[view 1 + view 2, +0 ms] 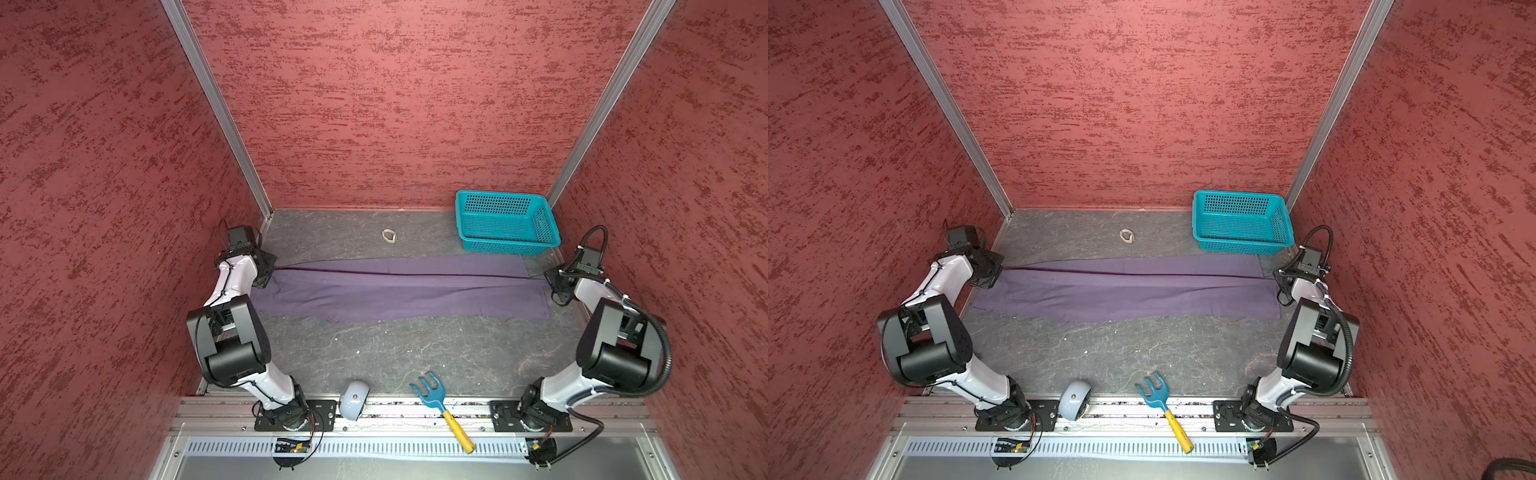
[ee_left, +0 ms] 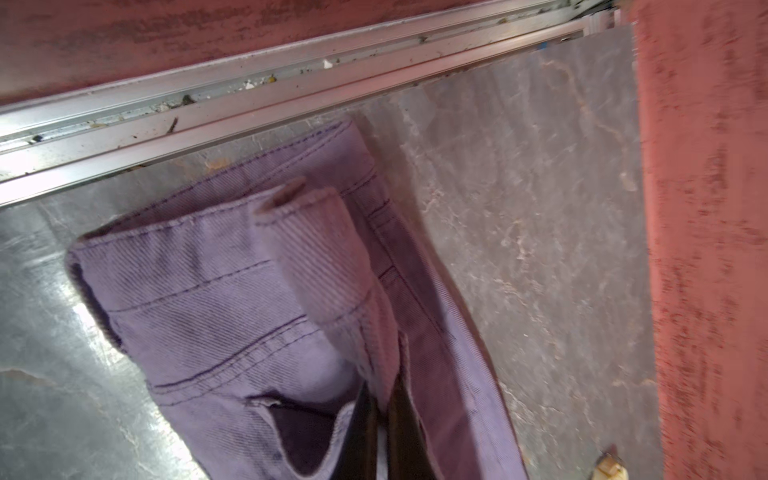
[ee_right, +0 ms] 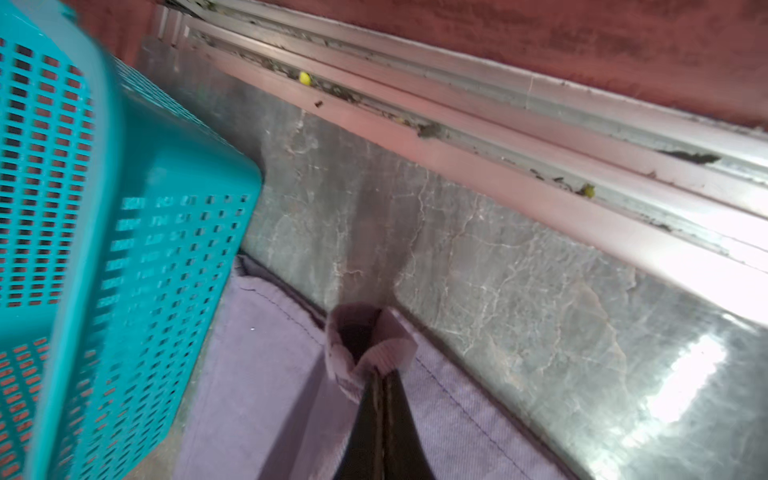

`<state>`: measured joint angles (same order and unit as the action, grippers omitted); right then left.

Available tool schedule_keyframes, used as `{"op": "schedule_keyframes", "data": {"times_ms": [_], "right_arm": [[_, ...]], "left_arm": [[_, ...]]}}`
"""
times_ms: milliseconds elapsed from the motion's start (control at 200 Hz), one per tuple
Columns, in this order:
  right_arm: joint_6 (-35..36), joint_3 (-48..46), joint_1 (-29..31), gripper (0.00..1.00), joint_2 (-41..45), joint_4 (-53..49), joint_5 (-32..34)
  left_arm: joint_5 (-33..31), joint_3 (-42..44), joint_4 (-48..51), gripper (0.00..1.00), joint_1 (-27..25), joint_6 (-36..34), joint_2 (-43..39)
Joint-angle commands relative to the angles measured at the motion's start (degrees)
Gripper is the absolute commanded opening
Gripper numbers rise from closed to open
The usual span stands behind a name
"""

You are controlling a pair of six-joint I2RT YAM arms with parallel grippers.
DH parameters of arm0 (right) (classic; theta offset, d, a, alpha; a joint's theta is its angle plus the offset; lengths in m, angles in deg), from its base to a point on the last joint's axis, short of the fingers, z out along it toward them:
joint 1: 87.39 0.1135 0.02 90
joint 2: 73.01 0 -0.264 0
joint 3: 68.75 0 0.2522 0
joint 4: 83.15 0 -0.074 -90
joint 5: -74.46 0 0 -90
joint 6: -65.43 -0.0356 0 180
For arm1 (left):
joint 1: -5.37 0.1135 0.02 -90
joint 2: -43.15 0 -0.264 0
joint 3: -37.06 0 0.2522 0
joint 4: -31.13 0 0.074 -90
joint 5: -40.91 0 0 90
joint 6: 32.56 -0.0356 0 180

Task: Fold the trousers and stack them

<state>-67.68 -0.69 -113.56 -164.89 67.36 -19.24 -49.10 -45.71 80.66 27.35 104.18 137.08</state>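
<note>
the left gripper (image 2: 382, 401) has its jaws pressed together on a fold at the waistband end of the trousers (image 1: 395, 291), the end farthest from the teal basket (image 1: 505, 222). the right gripper (image 3: 380, 374) pinches a bunched bit of hem just beside the basket's near corner. the trousers lie flat and stretched long on the grey table (image 1: 374, 353), just in front of the basket. a white ring (image 1: 389, 236) lies level with the basket, well apart. nothing on the basket wall is sharp enough to read.
</note>
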Motion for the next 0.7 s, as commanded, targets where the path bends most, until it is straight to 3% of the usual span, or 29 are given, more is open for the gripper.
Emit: {"op": "schedule_keyframes", "data": {"times_ms": [0, 255, 696], "right_arm": [[-1.3, -2.1, -0.2, 0.00, -0.3, 4.5, 1.9], [-2.3, -6.7, -0.3, 0.00, -0.4, 5.6, 4.3], [-4.7, 11.4, 0.2, 0.00, -2.4, 4.0, 3.3]], "left_arm": [[-3.9, -0.4, -2.5, 0.00, -0.1, 0.1, 1.0], [-3.8, 0.7, -3.4, 0.00, 0.3, 0.0, 3.1], [-1.7, -7.5, -3.3, 0.00, -0.5, 1.6, 6.0]]}}
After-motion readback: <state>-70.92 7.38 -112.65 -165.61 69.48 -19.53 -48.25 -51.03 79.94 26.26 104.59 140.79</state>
